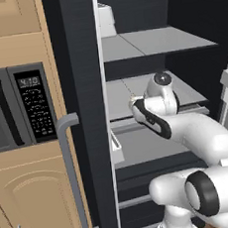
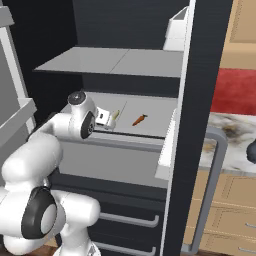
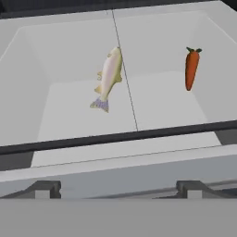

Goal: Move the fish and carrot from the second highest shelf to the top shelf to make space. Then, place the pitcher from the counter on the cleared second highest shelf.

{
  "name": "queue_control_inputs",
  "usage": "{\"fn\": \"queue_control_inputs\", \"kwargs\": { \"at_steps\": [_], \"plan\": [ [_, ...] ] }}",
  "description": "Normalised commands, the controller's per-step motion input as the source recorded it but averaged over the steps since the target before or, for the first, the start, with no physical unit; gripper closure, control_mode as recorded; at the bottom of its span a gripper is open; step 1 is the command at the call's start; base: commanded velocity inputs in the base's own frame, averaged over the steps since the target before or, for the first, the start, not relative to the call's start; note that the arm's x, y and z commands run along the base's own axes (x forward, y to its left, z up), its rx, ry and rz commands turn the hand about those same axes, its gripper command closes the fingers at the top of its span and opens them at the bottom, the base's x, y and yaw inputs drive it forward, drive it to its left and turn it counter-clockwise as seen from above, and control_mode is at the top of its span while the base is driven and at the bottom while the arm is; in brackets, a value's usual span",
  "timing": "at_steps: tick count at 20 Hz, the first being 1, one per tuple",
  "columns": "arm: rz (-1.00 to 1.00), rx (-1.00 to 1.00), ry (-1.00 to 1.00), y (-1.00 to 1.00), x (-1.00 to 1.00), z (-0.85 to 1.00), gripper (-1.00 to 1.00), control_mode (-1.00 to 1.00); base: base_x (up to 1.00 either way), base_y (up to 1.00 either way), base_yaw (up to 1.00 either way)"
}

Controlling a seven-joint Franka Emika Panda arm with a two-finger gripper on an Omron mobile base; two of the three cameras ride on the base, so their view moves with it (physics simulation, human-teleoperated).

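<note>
The fish (image 3: 109,77) at the centre of the hand view is showing a pale cream, faintly scaly skin with a dull sheen, and the carrot (image 3: 191,68) at upper right is looking smooth, matt orange. The second highest shelf (image 3: 69,109) beneath them is reading as flat, see-through light-grey glass or plastic, like the top shelf (image 1: 153,42) in the upper middle of the left base view. The arm (image 1: 203,136) at lower right there is gleaming as glossy white plastic with dark bands. The cupboards (image 1: 30,194) at lower left are appearing as light wood, the microwave (image 1: 15,106) above them as dark brushed metal
</note>
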Motion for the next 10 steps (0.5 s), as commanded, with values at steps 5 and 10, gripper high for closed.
{"fn": "queue_control_inputs", "kwargs": {
  "at_steps": [5, 10],
  "plan": [
    [-0.07, 0.00, 0.00, 0.00, 0.59, -0.04, -1.00, -1.00, 0.00, 0.00, 0.00],
    [0.00, 0.00, 0.00, 0.00, 0.48, -0.19, -1.00, -1.00, 0.00, 0.00, 0.00]
  ]
}}
